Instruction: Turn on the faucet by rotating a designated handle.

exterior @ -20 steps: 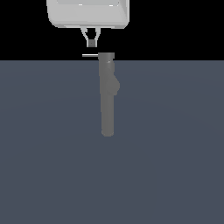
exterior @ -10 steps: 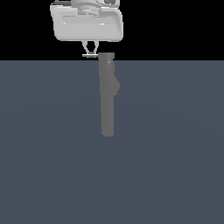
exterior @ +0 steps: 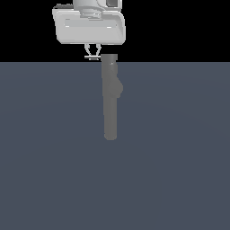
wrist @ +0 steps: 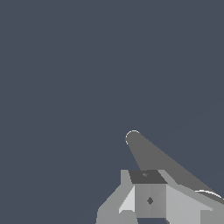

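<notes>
The faucet (exterior: 109, 99) is a long matte grey cylinder lying on the dark floor, with a side bulge and a wider cap at its far end. The handle (exterior: 92, 57) is a thin light rod sticking out from the cap toward the exterior view's left. My white boxy gripper (exterior: 92, 55) hangs over it, its two thin fingers (exterior: 88, 48) drawn together to a point that touches or nearly touches the rod's middle. In the wrist view the faucet (wrist: 153, 157) runs away from the gripper (wrist: 148, 199), rounded end farthest. The handle is hidden there.
A flat dark grey-blue floor (exterior: 179, 157) spreads all around the faucet, with black background behind the gripper's body. Nothing else shows.
The gripper has come down toward the handle. Its fingertips, which were well above the rod, now reach it. The faucet and handle have not visibly moved.
</notes>
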Available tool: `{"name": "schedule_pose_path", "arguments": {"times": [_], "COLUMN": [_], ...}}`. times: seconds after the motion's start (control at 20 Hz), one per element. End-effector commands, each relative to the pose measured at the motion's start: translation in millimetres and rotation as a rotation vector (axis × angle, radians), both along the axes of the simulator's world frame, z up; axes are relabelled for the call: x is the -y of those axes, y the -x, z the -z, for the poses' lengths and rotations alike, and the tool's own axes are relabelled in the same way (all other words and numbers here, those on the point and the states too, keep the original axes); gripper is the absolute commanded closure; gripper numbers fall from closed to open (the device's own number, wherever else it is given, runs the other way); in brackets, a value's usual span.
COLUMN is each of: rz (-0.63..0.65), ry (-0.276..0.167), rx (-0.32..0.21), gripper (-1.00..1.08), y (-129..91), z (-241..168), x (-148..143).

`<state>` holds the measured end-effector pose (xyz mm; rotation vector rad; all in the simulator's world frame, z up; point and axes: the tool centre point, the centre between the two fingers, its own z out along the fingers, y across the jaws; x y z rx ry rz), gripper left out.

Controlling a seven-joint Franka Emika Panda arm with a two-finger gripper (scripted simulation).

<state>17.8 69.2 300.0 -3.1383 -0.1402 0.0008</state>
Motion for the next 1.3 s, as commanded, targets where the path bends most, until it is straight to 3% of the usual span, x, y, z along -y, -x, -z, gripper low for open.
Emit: {"name": "schedule_pose_path", "arguments": {"times": [0.0,0.65,0.7,1.25], "rz": [0.0,0.0,0.001,0.0], "ry": [0.0,0.0,-0.001,0.0], "rx": [0.001,0.001,0.009,0.003], "gripper": [1.08,1.08,1.08,1.08], "y": [5,44,36,70], "z": [0,-1,0,0], "x": [-1,-9,-7,11]}}
